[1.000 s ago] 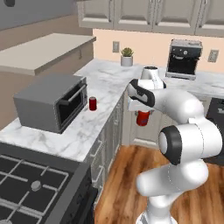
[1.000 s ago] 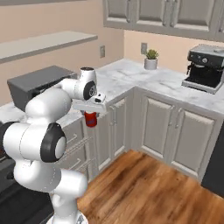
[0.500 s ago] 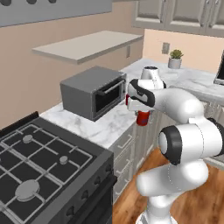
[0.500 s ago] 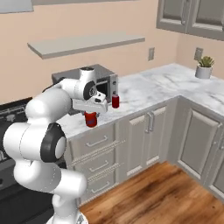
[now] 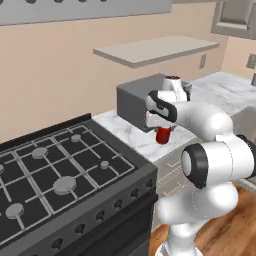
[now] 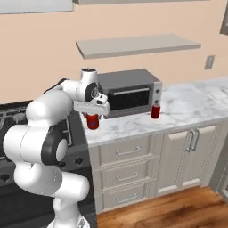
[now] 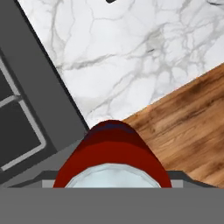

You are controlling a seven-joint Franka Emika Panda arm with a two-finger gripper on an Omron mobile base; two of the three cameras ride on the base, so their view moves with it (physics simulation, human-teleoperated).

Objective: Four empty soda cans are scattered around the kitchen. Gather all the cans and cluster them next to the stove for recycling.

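My gripper (image 5: 162, 131) is shut on a red soda can (image 5: 163, 138), held upright just above the marble counter's front edge, right of the black stove (image 5: 60, 170). From the right base view the held can (image 6: 92, 122) hangs below the gripper (image 6: 92, 116), just right of the stove (image 6: 9, 116). The hand view looks down on this can (image 7: 112, 151), with the stove's side (image 7: 30, 100) to the left. A second red can (image 6: 155, 111) stands on the counter by the grey oven's right front corner.
A grey box-shaped countertop oven (image 6: 129, 91) sits at the back of the marble counter (image 6: 187, 104), leaving a bare strip between it and the stove. A shelf (image 6: 133, 44) hangs above. Drawers (image 6: 127, 151) and wood floor (image 7: 188, 127) lie below.
The whole scene has shifted because the base moved: the stove has come into view on the left. The red can has stayed in the gripper throughout.
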